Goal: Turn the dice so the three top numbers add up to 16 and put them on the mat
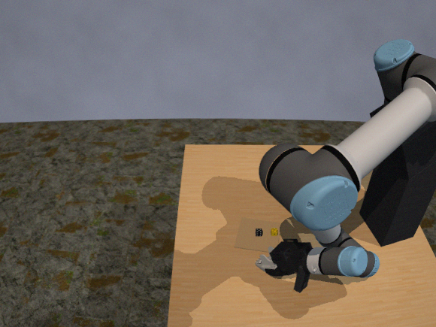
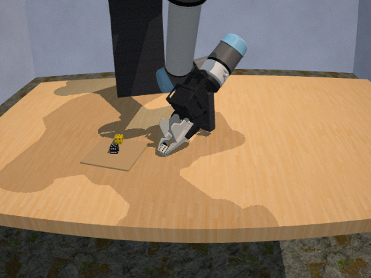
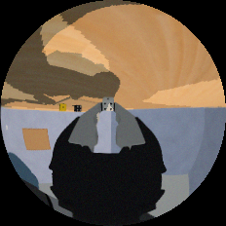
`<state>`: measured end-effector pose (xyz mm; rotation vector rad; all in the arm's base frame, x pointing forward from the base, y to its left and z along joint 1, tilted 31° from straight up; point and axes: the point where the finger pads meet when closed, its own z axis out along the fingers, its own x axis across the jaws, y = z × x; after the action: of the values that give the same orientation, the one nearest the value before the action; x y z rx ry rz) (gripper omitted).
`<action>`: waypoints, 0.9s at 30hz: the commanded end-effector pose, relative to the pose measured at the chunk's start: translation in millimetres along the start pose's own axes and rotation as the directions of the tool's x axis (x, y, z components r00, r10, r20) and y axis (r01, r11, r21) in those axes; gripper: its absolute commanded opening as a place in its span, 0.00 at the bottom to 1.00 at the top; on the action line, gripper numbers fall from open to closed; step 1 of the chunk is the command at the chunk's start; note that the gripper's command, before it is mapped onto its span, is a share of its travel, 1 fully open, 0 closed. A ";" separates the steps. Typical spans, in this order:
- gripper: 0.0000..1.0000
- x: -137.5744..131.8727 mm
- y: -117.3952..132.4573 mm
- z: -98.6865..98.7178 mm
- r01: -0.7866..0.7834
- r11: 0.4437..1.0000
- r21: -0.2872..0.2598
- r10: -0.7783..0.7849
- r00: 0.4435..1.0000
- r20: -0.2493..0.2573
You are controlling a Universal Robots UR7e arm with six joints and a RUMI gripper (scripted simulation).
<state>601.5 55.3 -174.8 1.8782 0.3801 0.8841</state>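
Note:
A black die (image 1: pixel 258 232) (image 2: pixel 114 148) (image 3: pixel 77 108) and a yellow die (image 1: pixel 274 231) (image 2: pixel 118 139) (image 3: pixel 62 107) sit flat, side by side, on the thin tan mat (image 1: pixel 246 243) (image 2: pixel 125 163). Their top numbers are too small to read surely. My gripper (image 1: pixel 260 262) (image 2: pixel 164 149) (image 3: pixel 108 103) is shut on the white die (image 2: pixel 162 147), beside the mat and low over the table. The gripper reaches in at a shallow slant. The white die looks tilted, with a six-pip face towards the exterior camera. Whether it touches the table is unclear.
The wooden table (image 1: pixel 210 158) (image 2: pixel 288 173) carries everything. The arm's dark pedestal (image 1: pixel 391 204) (image 2: pixel 137 45) stands at the back in the exterior view. The arm's shadow covers the mat and both dice on it.

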 end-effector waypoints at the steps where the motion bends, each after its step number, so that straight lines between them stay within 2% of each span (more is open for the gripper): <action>1: 0.10 0.4 0.3 -0.2 -0.001 1.000 0.000 0.001 1.000 -0.001; 5: 0.14 0.4 0.3 -0.2 -0.001 1.000 0.000 0.001 1.000 -0.001; 6: 0.17 0.4 0.3 -0.2 -0.001 1.000 0.000 0.001 1.000 -0.001; 8: 0.17 0.4 0.3 -0.2 -0.001 1.000 0.000 0.001 1.000 -0.001; 9: 0.21 0.4 0.3 -0.2 -0.001 1.000 0.000 0.001 1.000 -0.001; 27: 0.21 0.4 0.3 -0.2 -0.001 1.000 0.000 0.001 1.000 -0.001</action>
<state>601.5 55.3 -174.8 1.8782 0.3801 0.8841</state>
